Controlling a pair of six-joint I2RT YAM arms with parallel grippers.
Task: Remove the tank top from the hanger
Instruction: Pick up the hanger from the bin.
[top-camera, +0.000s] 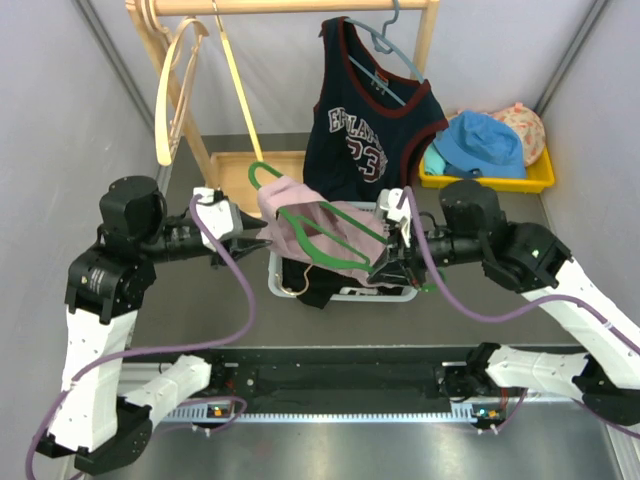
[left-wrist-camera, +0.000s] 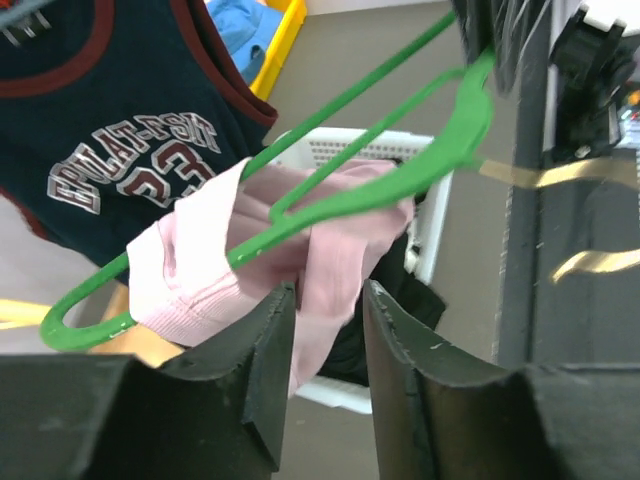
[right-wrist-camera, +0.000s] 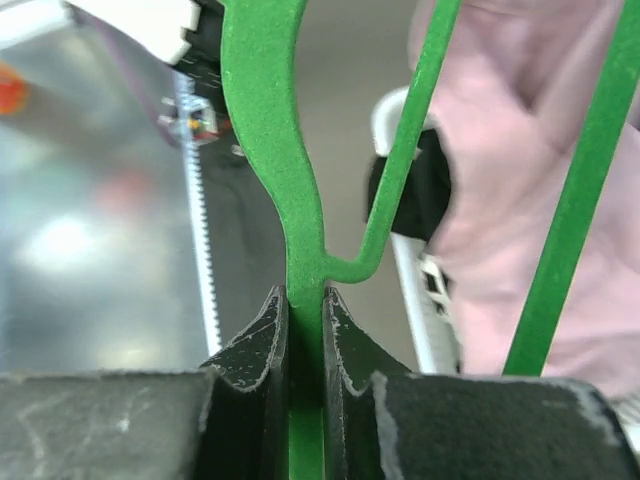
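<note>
A pink tank top (top-camera: 325, 228) hangs bunched over a green hanger (top-camera: 300, 222) above the white basket. My right gripper (top-camera: 386, 262) is shut on the hanger's end; in the right wrist view the green bar (right-wrist-camera: 275, 150) runs straight down between the closed jaws (right-wrist-camera: 305, 295), with the pink cloth (right-wrist-camera: 500, 200) to the right. My left gripper (top-camera: 262, 232) is at the top's left edge. In the left wrist view its jaws (left-wrist-camera: 330, 292) stand apart, and a fold of the pink top (left-wrist-camera: 200, 270) hangs loosely at their tips. The hanger (left-wrist-camera: 400, 180) crosses above.
A white basket (top-camera: 400, 294) holding dark clothes sits under the hanger. Behind it a navy jersey (top-camera: 365, 130) hangs on a wooden rack (top-camera: 290, 8) beside wooden hangers (top-camera: 175, 95). A yellow tray (top-camera: 535, 180) with hats stands at the back right.
</note>
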